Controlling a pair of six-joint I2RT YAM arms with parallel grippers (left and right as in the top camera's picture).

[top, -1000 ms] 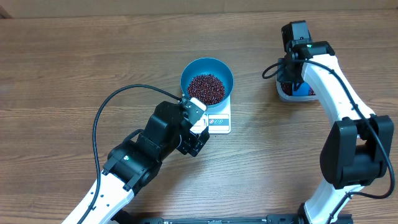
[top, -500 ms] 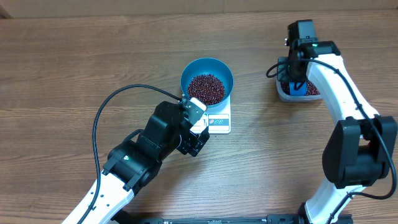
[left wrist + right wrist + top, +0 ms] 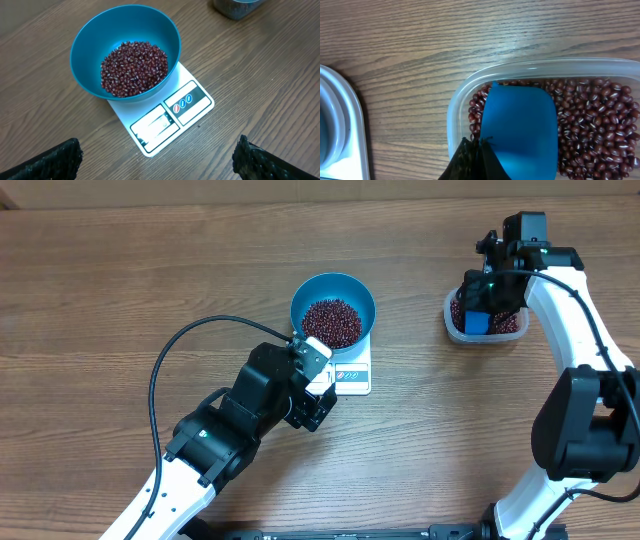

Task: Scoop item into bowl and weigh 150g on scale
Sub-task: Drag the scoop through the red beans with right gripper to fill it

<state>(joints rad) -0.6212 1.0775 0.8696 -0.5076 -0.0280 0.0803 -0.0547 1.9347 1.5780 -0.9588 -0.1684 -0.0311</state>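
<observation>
Scoop (image 3: pixel 520 130), small blue plastic, is clamped in the closed right jaws over the clear plastic tub (image 3: pixel 455 332), upper right of the overhead view. Glossy blue bowl (image 3: pixel 312 288) lies to its left, mid-frame; left jaws stand open, empty.

Overhead looks straight down; left wrist shares its bowl (image 3: pixel 312 288), right wrist its tub (image 3: pixel 451 323).

Made of brown wood with wavy grain lines, smooth and a bit dull: table (image 3: pixel 120 270). Hard blue plastic, smooth and shiny: bowl (image 3: pixel 90 45). Tiny, smooth, dark red, with a little shine: beans (image 3: pixel 134 67). Smooth white plastic with a bright shiny window: scale (image 3: pixel 192 80). Clear, slightly cloudy plastic: tub (image 3: pixel 545 65). Smooth blue plastic, not very shiny: scoop (image 3: pixel 520 125). Smooth white shiny shell: right arm (image 3: pixel 560 305).
</observation>
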